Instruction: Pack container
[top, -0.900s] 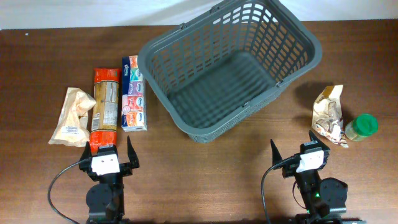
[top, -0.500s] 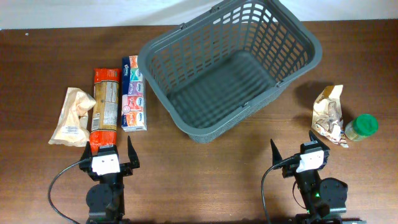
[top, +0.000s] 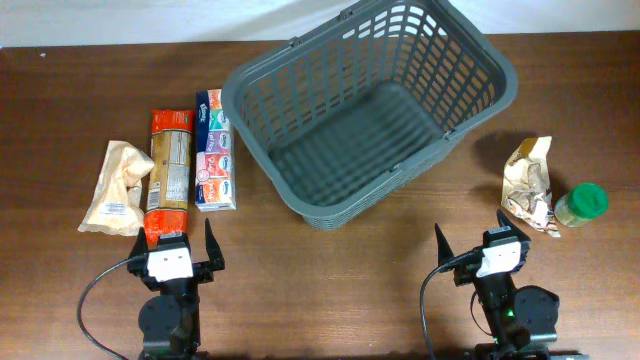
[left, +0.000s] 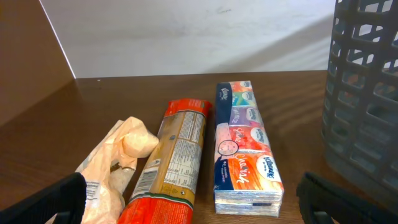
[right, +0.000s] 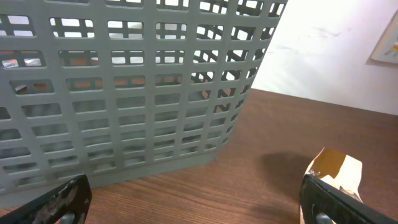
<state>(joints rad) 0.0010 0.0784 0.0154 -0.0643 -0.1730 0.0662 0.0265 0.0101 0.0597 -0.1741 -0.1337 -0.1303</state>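
The large dark grey basket (top: 470, 45) stands empty at the table's back middle; its lattice wall fills the right wrist view's upper left and the left wrist view's right edge (left: 367, 93). My left gripper (top: 172, 240) is open and empty at the front left, just short of a pasta packet (top: 168, 175), a tissue pack (top: 215, 150) and a beige bag (top: 115, 187). My right gripper (top: 480, 243) is open and empty at the front right, near a crumpled snack bag (top: 528, 183) and a green-lidded jar (top: 582, 203).
The pasta packet (left: 177, 158), tissue pack (left: 244, 146) and beige bag (left: 115, 165) lie side by side ahead of the left fingers. The snack bag (right: 336, 171) sits by the right finger. A white wall runs behind the table.
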